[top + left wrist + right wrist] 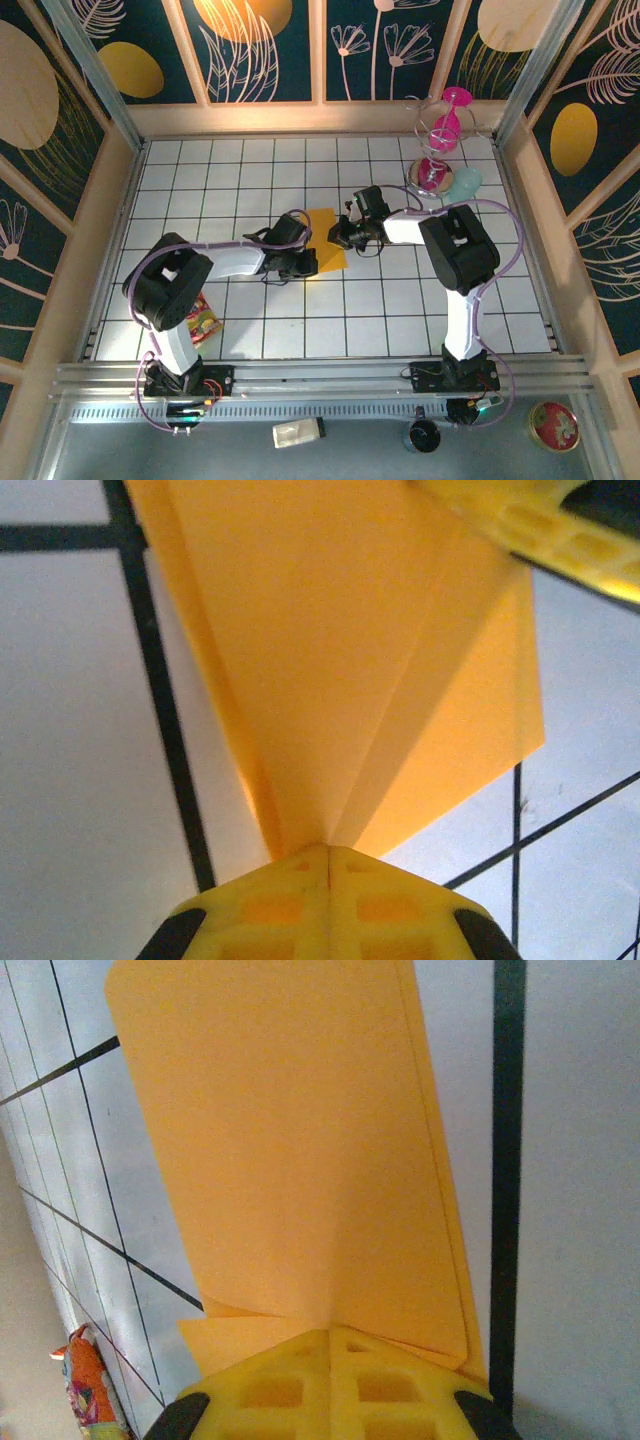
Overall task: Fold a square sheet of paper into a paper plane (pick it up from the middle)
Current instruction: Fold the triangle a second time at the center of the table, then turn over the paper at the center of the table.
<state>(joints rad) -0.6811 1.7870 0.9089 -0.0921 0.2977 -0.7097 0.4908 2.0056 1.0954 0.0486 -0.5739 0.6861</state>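
No text, number or sign can be read: the print on the snack packet (pixel 203 322) is too small and blurred to make out, and the lid of the round tin (pixel 554 425) bears only an illegible pattern.

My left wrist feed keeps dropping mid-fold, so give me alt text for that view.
The left gripper, jaws shut, pinches the narrow end of the folded orange-yellow paper, which fans out upward with creases along it. The right gripper's finger crosses the top right corner; white tiles with dark lines lie beneath.
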